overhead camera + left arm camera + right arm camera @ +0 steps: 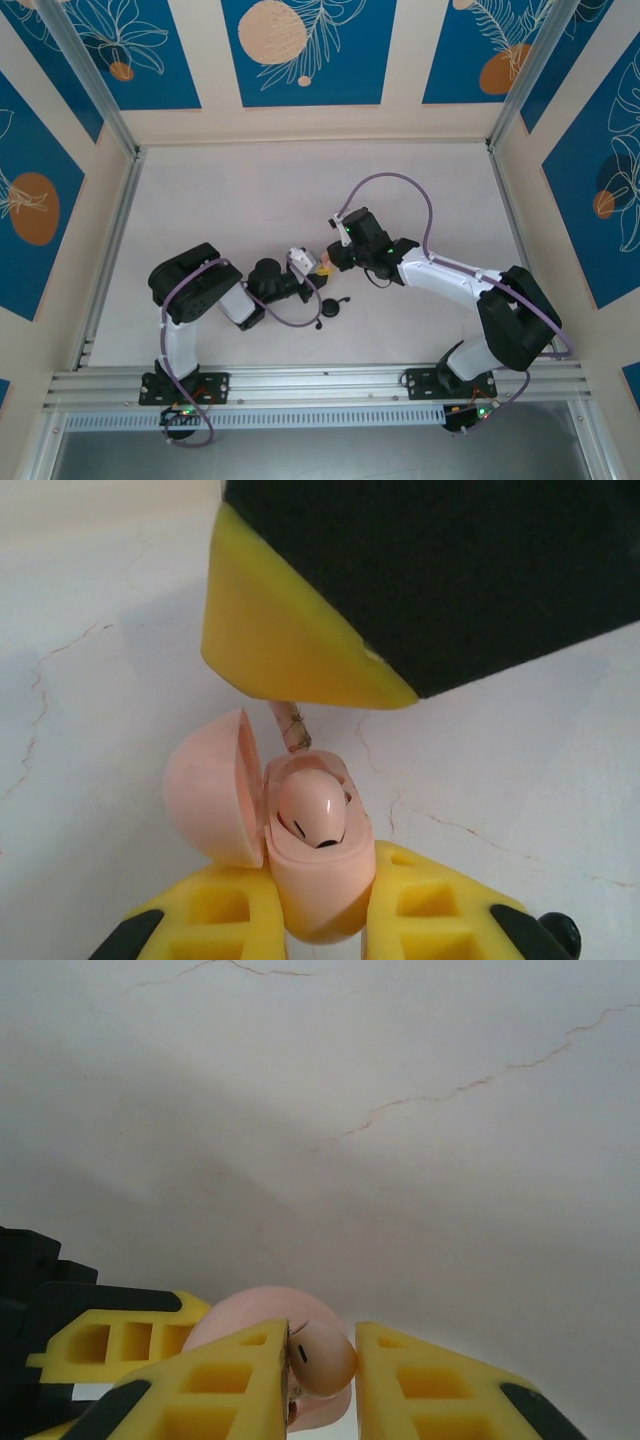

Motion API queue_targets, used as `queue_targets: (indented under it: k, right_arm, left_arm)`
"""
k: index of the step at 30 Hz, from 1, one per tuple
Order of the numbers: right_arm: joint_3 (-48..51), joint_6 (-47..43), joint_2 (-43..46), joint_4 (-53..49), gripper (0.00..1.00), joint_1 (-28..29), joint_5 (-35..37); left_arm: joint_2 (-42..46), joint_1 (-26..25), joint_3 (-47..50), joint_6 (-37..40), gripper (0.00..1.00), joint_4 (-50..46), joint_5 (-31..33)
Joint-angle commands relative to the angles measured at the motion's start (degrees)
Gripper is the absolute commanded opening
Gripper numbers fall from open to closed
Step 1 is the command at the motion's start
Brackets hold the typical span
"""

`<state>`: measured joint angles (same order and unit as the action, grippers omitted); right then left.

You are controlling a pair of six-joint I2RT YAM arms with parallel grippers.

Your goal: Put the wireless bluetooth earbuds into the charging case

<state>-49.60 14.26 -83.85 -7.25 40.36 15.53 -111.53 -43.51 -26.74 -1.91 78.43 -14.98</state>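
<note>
Because the pink case must not slide or tip while a bud goes in, we find the left hand clenched around its lower body. It steadies the case over the surface, and the lid is swung open to the left so the wells face the other arm. One seated earbud already fills its well, which we judge to be half the job for this case. Just above the free well, the right hand pinches the second earbud by its rounded head. The stem points down at the case, free to enter first. Its tip hangs close over the opening, though we cannot tell whether it touches the rim.
</note>
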Motion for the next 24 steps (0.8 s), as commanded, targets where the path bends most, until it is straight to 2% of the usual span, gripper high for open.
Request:
queue_targets:
  k: [1, 10, 24]
  right_arm:
    - [1.17, -1.23, 0.22, 0.32, 0.22, 0.6, 1.64]
    - [2.27, -2.05, 1.01, 0.47, 0.22, 1.47, 2.92]
    - [4.91, -1.15, 3.43, 2.55, 0.23, 2.18, -3.85]
  left_arm:
    - [2.14, 0.27, -0.94, -1.34, 0.1, 2.16, -0.31]
    - [3.8, 0.38, -1.02, -1.69, 0.1, 2.19, 0.04]
    - [4.26, 0.42, -1.45, -1.46, 0.1, 2.16, -0.04]
